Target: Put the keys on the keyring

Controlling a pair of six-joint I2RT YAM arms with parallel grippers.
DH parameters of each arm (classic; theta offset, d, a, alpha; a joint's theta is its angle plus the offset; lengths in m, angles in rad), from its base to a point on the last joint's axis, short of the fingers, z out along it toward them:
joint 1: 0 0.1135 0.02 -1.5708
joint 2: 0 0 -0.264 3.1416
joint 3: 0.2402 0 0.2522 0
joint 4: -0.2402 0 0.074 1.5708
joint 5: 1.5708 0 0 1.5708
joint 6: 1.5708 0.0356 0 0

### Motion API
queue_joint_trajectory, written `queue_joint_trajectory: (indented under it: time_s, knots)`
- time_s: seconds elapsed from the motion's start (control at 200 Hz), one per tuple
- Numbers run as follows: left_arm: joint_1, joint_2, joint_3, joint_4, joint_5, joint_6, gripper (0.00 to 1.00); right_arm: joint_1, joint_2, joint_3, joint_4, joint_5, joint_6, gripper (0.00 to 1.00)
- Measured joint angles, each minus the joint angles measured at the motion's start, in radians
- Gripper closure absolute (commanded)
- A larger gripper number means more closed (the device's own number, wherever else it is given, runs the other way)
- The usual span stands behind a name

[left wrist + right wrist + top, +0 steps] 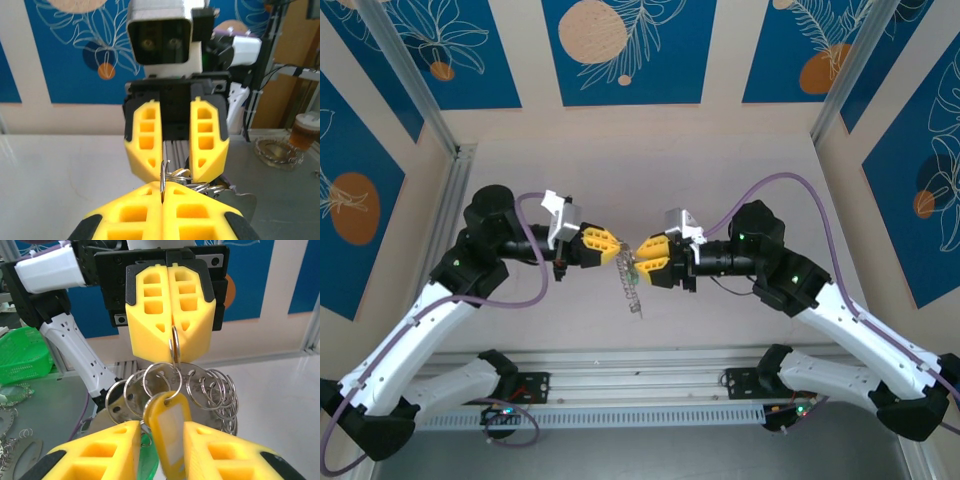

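My left gripper [622,250] is shut on a thin silver keyring [162,176], pinching its edge between the yellow fingertips. From that keyring [174,347] hangs a cluster of several split rings [210,387] and flat silvery discs, which trails down as a chain [632,285]. A yellow plastic tag [170,435] and a green tag [146,461] dangle from the cluster. My right gripper [162,432] faces the left one tip to tip, open, with the yellow tag hanging between its fingers [147,142]. The tiny tan-gold key is hidden or out of view.
Both grippers hover above the grey table [720,170] at its middle. A green basket [22,355] stands on the left side; a glass of drink [304,131] and a glass dish [277,152] sit on the right. An aluminium rail [640,385] runs along the near edge.
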Motion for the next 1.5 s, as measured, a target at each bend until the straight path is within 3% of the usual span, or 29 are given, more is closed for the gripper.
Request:
queue_joint_trajectory:
  time_s: [0.285, 0.47, 0.715, 1.501]
  knots:
    - [0.000, -0.019, -0.060, 0.187, 0.023, -0.124, 1.00, 0.000, 0.014, 0.082, 0.061, -0.080, -0.010, 0.73]
    - [0.000, -0.019, -0.065, 0.251, 0.023, -0.159, 1.00, 0.000, 0.019, 0.119, 0.074, -0.138, -0.003, 0.82]
    - [0.000, -0.019, -0.067, 0.337, 0.027, -0.202, 1.00, 0.000, 0.063, 0.127, 0.075, -0.168, 0.018, 0.83]
    - [0.000, -0.019, -0.078, 0.404, 0.053, -0.255, 1.00, -0.029, 0.102, 0.148, 0.101, -0.154, 0.077, 0.88]
